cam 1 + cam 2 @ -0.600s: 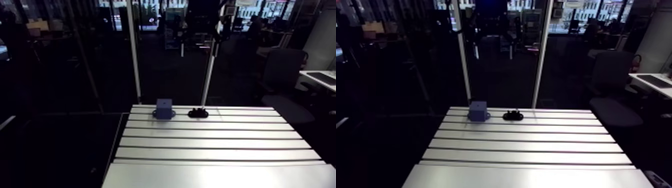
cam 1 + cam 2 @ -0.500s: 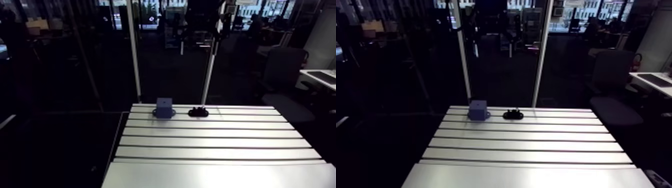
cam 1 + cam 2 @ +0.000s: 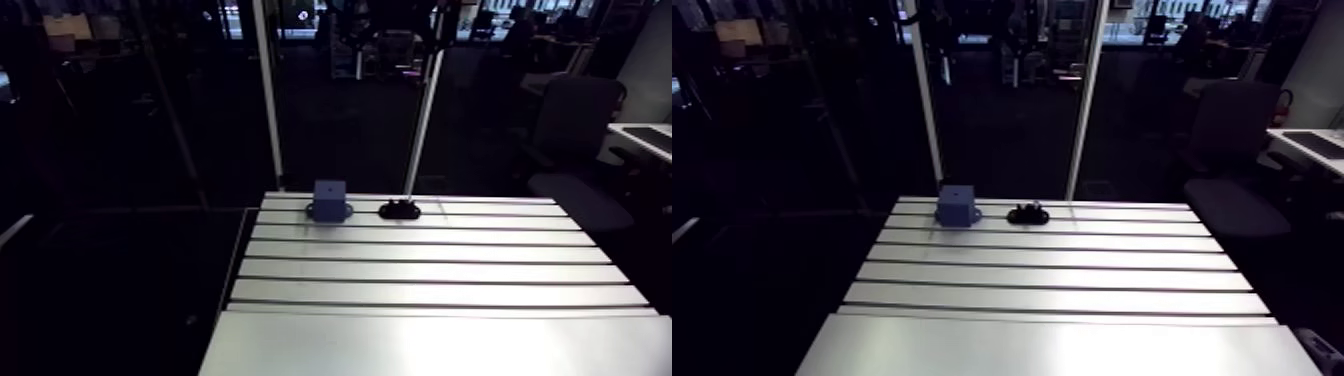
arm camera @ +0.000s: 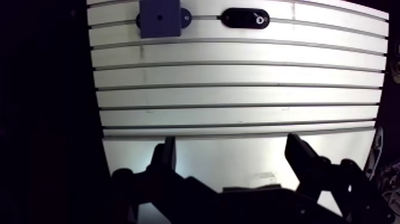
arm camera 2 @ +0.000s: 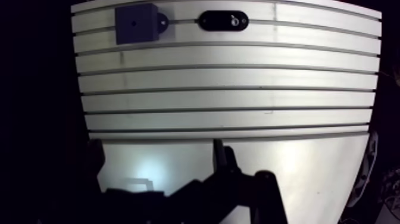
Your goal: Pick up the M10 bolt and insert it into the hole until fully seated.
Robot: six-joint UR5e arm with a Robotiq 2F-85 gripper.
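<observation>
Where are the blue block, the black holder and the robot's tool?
blue block (image 4: 159, 12): wrist view, on its top face.
black holder (image 4: 241, 18): wrist view, on the middle of its top.
tool (image 4: 230, 150): wrist view, midway between its two open fingertips.

You are in a robot lab or workshop: the slotted aluminium tabletop carries a blue block with a hole and a black holder, both on one slot.
</observation>
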